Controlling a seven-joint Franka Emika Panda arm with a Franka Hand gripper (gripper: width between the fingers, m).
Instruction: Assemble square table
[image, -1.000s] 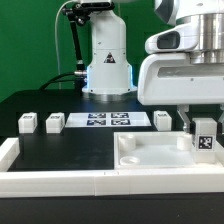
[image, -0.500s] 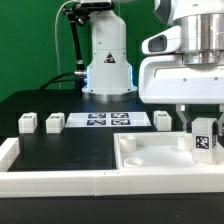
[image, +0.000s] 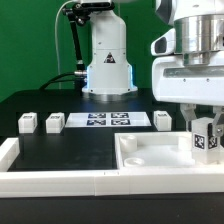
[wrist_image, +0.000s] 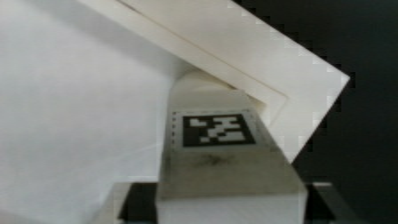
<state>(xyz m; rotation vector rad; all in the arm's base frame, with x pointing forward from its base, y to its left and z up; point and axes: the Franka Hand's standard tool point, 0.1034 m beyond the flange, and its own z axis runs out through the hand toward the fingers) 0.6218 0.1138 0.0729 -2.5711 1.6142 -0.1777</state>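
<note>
Far out from the gripper (image: 203, 122), on the exterior view's left, a loose leg (image: 27, 122) and a second loose leg (image: 54, 122) stand side by side, well apart from it. Coming across, there's the marker board (image: 105, 120). Then a third loose leg (image: 162, 119), nearer the gripper but not touching it.

Now the table top (image: 150, 157) lies rim-up just below the gripper, snug against the front border bar (image: 60, 181). The gripper's jaws are partly closed and clamped on the fourth leg (image: 207, 141), which is upright with its tag facing out, right over the table top's corner. The wrist view shows that leg hard by the corner rim. Its foot is hidden, so I can't tell whether it touches the slab.

Here's the danger. If the leg is off its hole, it could catch the rim and tilt in the jaws. A tilted leg would likely jam when turned, or shove the table top sideways. But if the jaws let go now, the leg probably stays standing.
</note>
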